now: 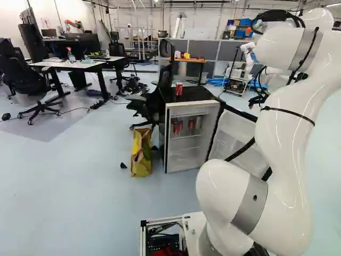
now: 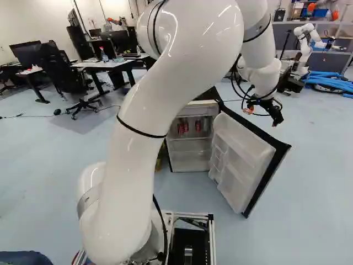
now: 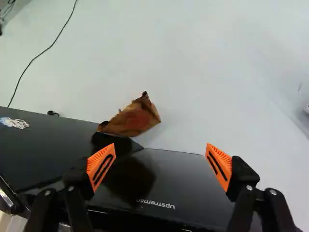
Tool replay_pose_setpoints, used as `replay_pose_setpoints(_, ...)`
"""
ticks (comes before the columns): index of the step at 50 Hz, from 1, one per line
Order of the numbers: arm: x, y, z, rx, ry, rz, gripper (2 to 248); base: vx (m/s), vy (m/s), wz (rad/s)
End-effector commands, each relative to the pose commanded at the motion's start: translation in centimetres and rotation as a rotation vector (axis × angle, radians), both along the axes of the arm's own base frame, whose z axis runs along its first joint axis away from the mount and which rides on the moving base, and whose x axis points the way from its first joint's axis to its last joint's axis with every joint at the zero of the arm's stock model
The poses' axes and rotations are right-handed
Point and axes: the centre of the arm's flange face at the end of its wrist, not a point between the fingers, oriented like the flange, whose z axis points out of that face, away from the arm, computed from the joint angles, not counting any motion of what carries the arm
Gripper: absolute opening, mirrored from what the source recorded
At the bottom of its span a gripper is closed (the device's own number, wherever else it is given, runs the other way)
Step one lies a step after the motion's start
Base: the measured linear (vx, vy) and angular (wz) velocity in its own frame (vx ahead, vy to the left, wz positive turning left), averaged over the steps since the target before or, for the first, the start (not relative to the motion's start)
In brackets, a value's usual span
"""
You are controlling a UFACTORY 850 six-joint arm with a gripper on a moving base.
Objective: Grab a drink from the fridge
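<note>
From the left of my left base view, I see an office chair [image 1: 21,72], cut off by the edge, then a desk [image 1: 80,65] with a spray bottle [image 1: 71,55]. Further right, a yellow and brown bag [image 1: 141,154] stands on the floor beside the fridge [image 1: 184,152]; the arm hides most of it in my right base view. A dark chair [image 1: 164,93] is just behind the bag, partly covered by the fridge.

The fridge stands open. I make out red cans [image 1: 177,126] on its upper shelf and a paler can [image 1: 199,122] to their right, too small for me to tell more. Another red can [image 1: 178,89] stands on top of the fridge. The open door [image 2: 234,152] reaches out to the right, and my arm [image 1: 287,133] covers part of it in the left base view.

The tool [image 2: 276,117] hangs beyond the door, small and dark in the right base view. My wrist view shows its orange pads [image 3: 101,166] set wide apart, with nothing gripped. Under them is a glossy black surface of the fridge; I can't tell which face. Past it lies a crumpled brown thing [image 3: 133,120], its lower part hidden. Furthest right in the right base view is another robot [image 2: 308,41].
</note>
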Motion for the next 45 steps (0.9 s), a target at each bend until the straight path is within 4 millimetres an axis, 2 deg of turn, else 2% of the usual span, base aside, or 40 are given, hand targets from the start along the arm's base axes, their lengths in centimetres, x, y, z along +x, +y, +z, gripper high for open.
replay_pose_setpoints(45, -0.9, 1.5, -0.7, 0.173, 0.123, 0.033, 247, 0.000, 0.000, 0.000)
